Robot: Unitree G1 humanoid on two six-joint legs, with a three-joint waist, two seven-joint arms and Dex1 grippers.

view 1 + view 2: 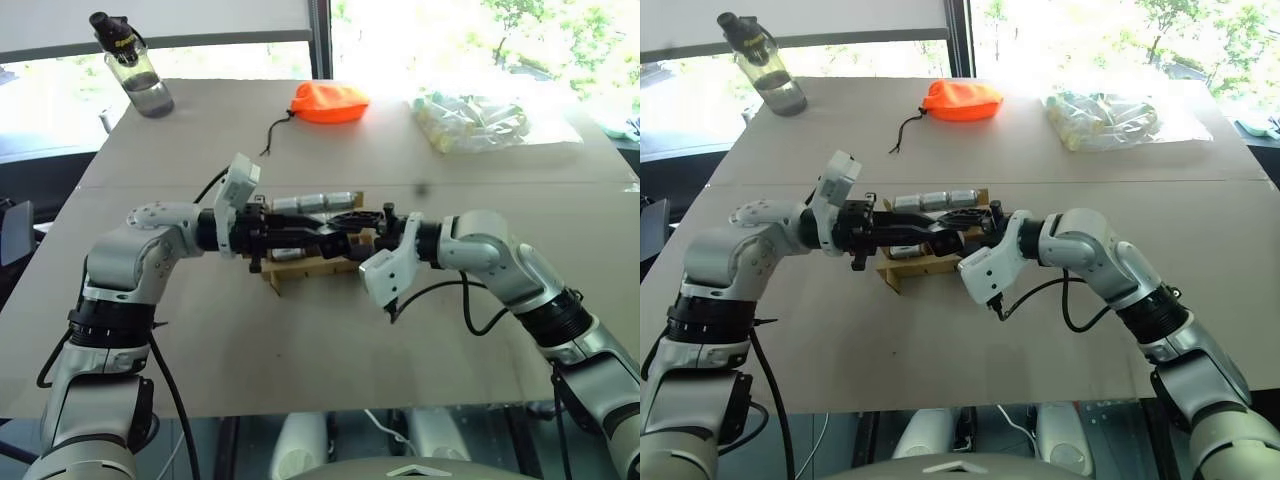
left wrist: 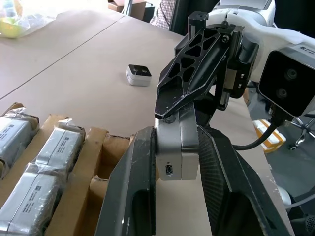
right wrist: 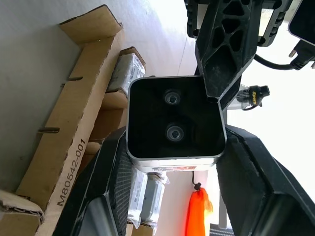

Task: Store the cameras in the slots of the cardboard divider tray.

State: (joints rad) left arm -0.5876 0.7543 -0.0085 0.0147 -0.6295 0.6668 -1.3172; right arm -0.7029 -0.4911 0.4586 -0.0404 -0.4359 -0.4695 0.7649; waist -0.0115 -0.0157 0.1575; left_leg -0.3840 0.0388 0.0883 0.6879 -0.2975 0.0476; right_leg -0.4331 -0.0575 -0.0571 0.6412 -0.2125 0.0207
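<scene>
Looking down from the head views, we have both grippers meeting just above the cardboard tray [image 1: 300,262], the left gripper [image 1: 335,228] and right gripper [image 1: 970,228] tip to tip, with a row of wrapped cameras [image 1: 934,201] already sitting in the slots just beyond them. In the left wrist view, our left fingers [image 2: 130,196] are pressed onto the sides of a grey camera [image 2: 174,160], the right gripper's black finger touching its top; filled slots lie beside them, at least one slot nearby is empty, and another camera [image 2: 138,74] waits on the table well beyond. In the right wrist view, the held camera's black lens face [image 3: 173,119] sits between our right fingers [image 3: 106,187], which pinch it too. We judge the job partly done.
</scene>
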